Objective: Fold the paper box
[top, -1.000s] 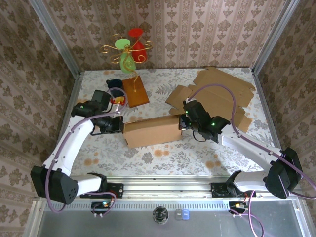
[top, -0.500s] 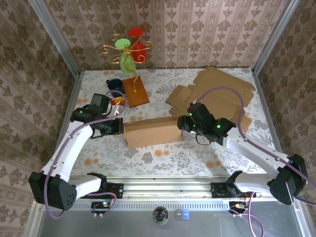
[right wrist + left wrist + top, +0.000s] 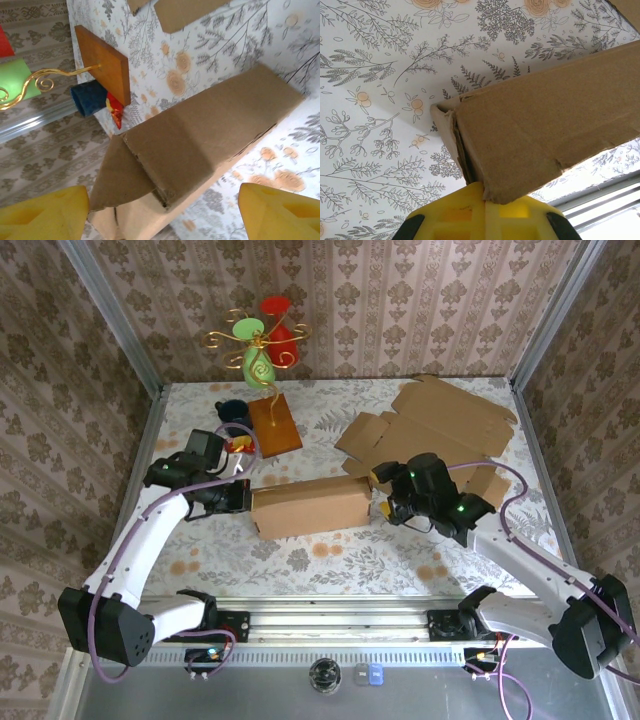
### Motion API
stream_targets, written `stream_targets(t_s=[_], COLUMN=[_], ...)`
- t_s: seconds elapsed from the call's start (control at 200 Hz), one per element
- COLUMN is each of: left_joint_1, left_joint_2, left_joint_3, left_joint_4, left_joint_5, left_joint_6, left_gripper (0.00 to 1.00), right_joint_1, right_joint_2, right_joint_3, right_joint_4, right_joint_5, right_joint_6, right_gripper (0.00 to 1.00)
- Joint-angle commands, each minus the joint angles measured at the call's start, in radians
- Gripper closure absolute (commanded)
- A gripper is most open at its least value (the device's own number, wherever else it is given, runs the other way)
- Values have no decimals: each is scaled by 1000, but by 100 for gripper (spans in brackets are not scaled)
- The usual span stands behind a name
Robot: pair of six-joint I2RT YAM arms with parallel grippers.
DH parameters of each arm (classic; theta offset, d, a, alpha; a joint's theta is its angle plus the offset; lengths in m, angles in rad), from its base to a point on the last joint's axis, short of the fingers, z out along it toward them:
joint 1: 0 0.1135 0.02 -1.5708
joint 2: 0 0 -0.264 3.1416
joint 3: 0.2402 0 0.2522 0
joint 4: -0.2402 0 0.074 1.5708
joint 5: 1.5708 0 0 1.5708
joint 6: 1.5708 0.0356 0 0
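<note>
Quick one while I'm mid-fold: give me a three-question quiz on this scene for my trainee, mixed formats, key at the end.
1. True or false: the right gripper is clamped shut on the folded box.
2. Where do the flat cardboard sheets lie? A) far right of the table B) on top of the folded box C) at the near left corner
3. Fill in: the left gripper, at the box's left end, is ____.
Key: 1 false, its fingers stand wide apart; 2 A; 3 shut.
</note>
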Motion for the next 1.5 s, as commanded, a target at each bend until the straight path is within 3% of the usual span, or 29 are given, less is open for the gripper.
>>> stream_targets(t_s=[0.0,0.2,0.5,0.63,0.73,0.885,1.175,1.495], left_joint_1=[-9,-15,-18,-18,-10,41,48,70], left_joint_2=[20,31,37,23,0,-61,-95,-87], left_joint_3=[5,16,36,59,75,66,6,-74], left_joint_4=[-18,-20,-23,-31,-51,-53,5,53], left_joint_5=[-12,-14,-21,6,35,94,61,64], left_joint_6=[5,6,-1,-37,-99,-251,-560,-615], left_gripper=[100,100,100,85,76,71,53,55], right_joint_1=[-4,-4,-4,-5,-8,-12,-14,-14], right_joint_2=[21,67,89,92,93,84,100,104], right_joint_3=[11,9,-33,-55,-67,-80,-79,-74], right_joint_4=[59,117,148,124,100,51,19,14], right_joint_5=[-37,-70,-95,-88,-88,-82,-83,-83], right_joint_6=[104,120,129,117,102,84,67,69], right_gripper=[21,24,42,47,51,55,59,60])
